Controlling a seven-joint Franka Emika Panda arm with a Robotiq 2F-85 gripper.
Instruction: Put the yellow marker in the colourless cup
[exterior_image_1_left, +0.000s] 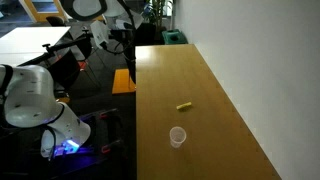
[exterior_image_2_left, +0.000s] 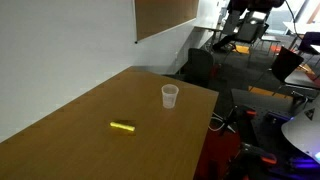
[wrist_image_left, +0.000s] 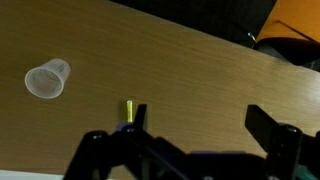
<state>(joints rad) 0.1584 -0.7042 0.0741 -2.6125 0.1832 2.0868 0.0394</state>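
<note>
Jaws hung released over the counter (wrist_image_left: 190, 70); in the wrist view, the colourless cup (wrist_image_left: 47, 79) sat at the yellow marker's (wrist_image_left: 130, 110) ten o'clock.

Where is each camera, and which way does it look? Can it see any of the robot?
Exterior view: high by one end of the table, looking along it, cup nearer than marker; white arm at left.
Exterior view: by the opposite end, facing back, marker nearer than cup; a bit of the arm at lower right.
Wrist view: above, looking down at the table; open gripper at the bottom.
Shared: all three show cup and marker.
</note>
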